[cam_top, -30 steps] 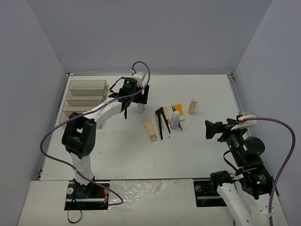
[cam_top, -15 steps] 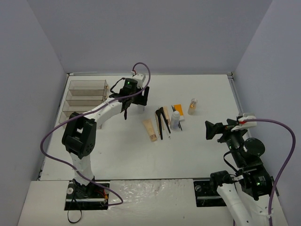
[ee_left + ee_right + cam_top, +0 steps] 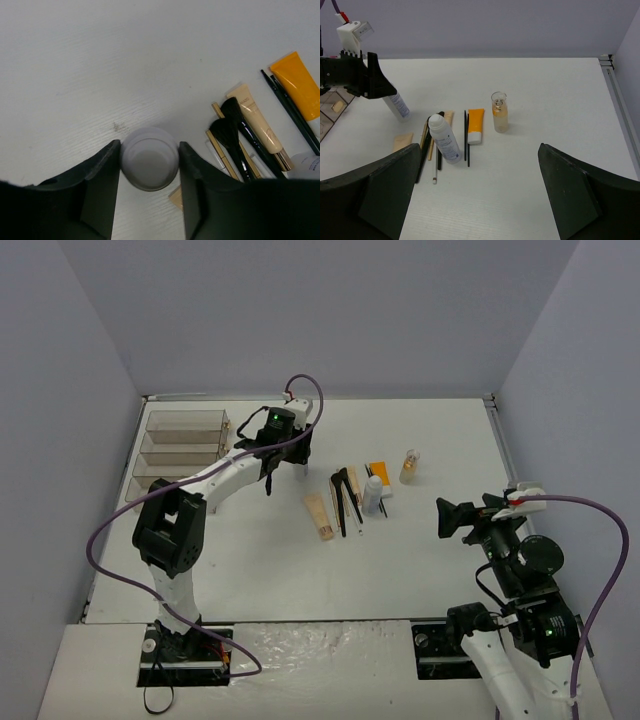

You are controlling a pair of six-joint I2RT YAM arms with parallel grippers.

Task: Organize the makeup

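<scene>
Top external view: the left gripper (image 3: 287,448) is at the far left of the white table (image 3: 250,560), just right of the clear tiered acrylic drawer box (image 3: 180,452), and is clamped on a white-grey plastic bottle (image 3: 300,464). The other cosmetics lie loose in a cluster at mid-table: a beige tube (image 3: 320,516), slim black brushes (image 3: 346,498), a second white-grey bottle (image 3: 373,495), an orange tube (image 3: 378,472) and a small glass vial of amber liquid (image 3: 409,466). The right gripper (image 3: 452,515) hangs at the near right, well apart from the cluster. Left wrist view: both fingers press the round end of the held bottle (image 3: 150,158), and thin wooden sticks (image 3: 216,150) lie beside the brushes. Right wrist view: the jaws are spread wide and empty. The held bottle is upright. It cannot be determined whether its lower end touches the table. A small pale item may sit in the box at the left edge, but this is unclear. Assessment: the task is at an early stage. One bottle is in hand near the box, and the whole cluster is not yet sorted.
</scene>
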